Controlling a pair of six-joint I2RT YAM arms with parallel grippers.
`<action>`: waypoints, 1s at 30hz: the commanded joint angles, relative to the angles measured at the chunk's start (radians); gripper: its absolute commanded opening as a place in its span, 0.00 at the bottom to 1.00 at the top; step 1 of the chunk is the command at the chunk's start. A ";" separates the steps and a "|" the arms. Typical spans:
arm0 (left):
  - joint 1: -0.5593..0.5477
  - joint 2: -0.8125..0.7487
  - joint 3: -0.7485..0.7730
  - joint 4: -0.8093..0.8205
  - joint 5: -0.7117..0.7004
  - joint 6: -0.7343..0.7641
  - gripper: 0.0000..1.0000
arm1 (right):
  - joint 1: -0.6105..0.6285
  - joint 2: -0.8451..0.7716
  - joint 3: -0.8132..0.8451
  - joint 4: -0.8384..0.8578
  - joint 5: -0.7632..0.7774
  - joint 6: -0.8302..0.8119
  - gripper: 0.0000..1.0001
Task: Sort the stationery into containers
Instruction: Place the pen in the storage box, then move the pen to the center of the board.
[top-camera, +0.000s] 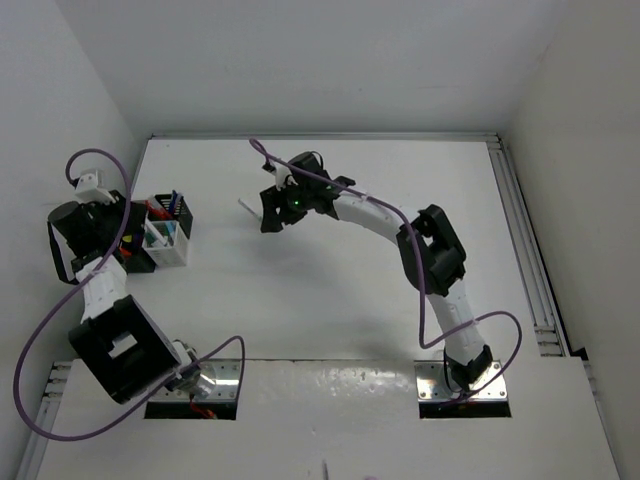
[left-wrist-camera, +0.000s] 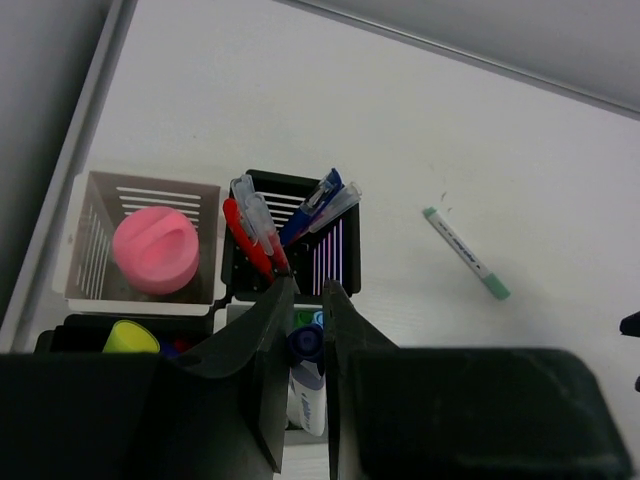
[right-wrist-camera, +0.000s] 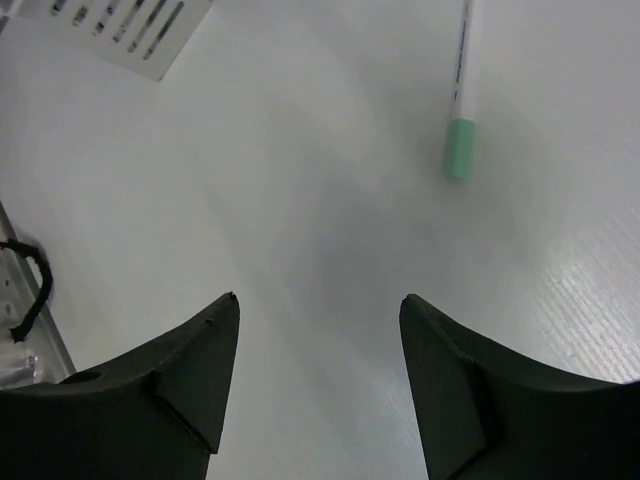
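My left gripper (left-wrist-camera: 305, 300) is shut on a white marker with a dark blue cap (left-wrist-camera: 306, 345). It holds the marker upright over a holder with green and blue caps (left-wrist-camera: 304, 319) in it. In the top view this gripper (top-camera: 135, 240) is over the cluster of holders by the white holder (top-camera: 170, 250). A black holder (left-wrist-camera: 345, 255) contains red and blue pens. A pale slotted holder (left-wrist-camera: 95, 230) contains a round pink object (left-wrist-camera: 155, 250). A yellow highlighter (left-wrist-camera: 130, 337) stands in a black holder at lower left. My right gripper (right-wrist-camera: 318, 305) is open and empty over bare table, just short of a green-capped white pen (right-wrist-camera: 460, 100).
The green-capped pen lies alone on the table to the right of the holders (left-wrist-camera: 465, 253), and it also shows in the top view (top-camera: 250, 208). The left wall runs close behind the holders. A corner of the white holder (right-wrist-camera: 120, 30) shows in the right wrist view.
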 joint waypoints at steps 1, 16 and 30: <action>-0.003 0.020 -0.016 0.134 0.025 -0.030 0.00 | -0.008 0.026 0.055 0.076 0.020 0.032 0.64; -0.025 0.001 -0.013 0.096 0.071 -0.016 0.67 | -0.008 0.239 0.204 0.225 0.137 0.035 0.64; -0.035 -0.151 -0.017 0.023 0.092 -0.056 0.71 | 0.035 0.329 0.207 0.324 0.240 -0.094 0.43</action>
